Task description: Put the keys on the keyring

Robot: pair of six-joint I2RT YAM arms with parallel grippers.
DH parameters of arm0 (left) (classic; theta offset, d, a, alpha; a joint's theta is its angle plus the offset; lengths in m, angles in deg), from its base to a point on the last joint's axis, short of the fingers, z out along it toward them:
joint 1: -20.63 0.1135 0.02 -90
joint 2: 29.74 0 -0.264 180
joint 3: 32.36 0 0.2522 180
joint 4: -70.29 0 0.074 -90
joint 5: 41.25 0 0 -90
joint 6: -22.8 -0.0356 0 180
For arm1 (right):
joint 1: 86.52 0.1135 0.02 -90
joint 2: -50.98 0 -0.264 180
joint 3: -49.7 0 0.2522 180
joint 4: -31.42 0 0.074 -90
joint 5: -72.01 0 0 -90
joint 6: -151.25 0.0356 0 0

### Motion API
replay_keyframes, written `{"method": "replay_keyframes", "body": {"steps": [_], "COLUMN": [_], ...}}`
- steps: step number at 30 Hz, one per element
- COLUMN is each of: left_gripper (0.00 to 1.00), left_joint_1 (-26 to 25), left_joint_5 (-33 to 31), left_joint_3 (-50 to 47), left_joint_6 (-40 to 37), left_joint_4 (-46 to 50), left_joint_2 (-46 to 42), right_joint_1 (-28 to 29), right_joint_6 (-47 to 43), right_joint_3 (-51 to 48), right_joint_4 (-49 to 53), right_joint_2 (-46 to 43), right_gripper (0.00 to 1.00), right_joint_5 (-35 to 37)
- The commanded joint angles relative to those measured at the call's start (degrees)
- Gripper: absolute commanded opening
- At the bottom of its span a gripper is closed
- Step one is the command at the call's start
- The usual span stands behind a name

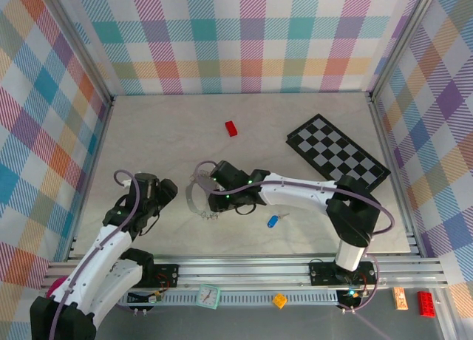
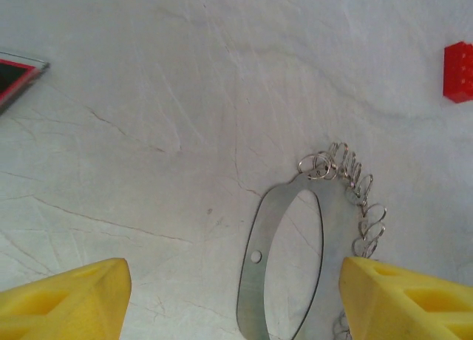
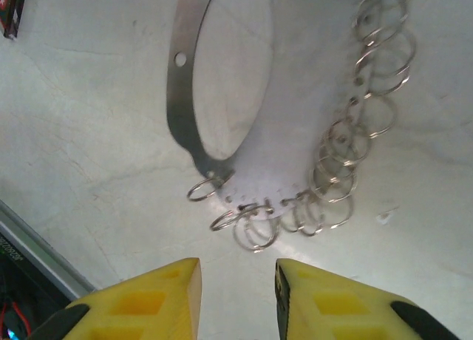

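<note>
Pale tabletop [image 1: 162, 133]; keyring [image 3: 179, 96] near blue key [image 1: 272, 222].

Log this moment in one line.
left gripper jaws open by keyring | right gripper jaws open by keyring | blue key on table, off keyring

Left fingers [image 2: 66, 299] spread wide; right fingers [image 3: 148, 303] parted (only narrowly).
</note>
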Motion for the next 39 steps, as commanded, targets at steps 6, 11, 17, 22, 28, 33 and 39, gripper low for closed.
{"method": "replay_keyframes", "body": {"steps": [6,11,17,22,28,33,39], "left_gripper": [0.74,0.74,0.74,0.74,0.74,0.74,0.74], "left_joint_1": [-0.6,-0.56,-0.65,-0.59,-0.64,-0.64,-0.64], "left_joint_5": [-3.6,-4.06,-3.88,-3.85,-4.01,-4.21,-4.23], "left_joint_3": [-1.59,-1.84,-2.06,-2.04,-1.7,-1.62,-1.71], "left_joint_6": [3.8,4.42,4.47,4.59,4.56,4.47,4.37], "left_joint_4": [4.62,4.49,4.18,4.31,4.31,4.49,4.49], "left_joint_2": [-3.3,-4.12,-4.24,-4.6,-4.56,-4.6,-4.61], "right_joint_1": [4.31,6.78,7.69,7.77,7.78,7.74,7.74], "right_joint_6": [13.35,18.06,19.89,20.39,20.28,20.03,19.61], "right_joint_3": [7.29,11.49,13.06,14.47,15.91,16.79,18.23], "right_joint_4": [7.03,12.36,13.08,13.33,13.67,14.04,15.47], "right_joint_2": [6.84,10.16,12.75,14.43,16.32,17.13,18.21], "right_gripper": [0.34,0.34,0.33,0.32,0.28,0.27,0.24], "right_joint_5": [7.26,10.99,11.39,11.13,11.04,11.25,12.69]}}
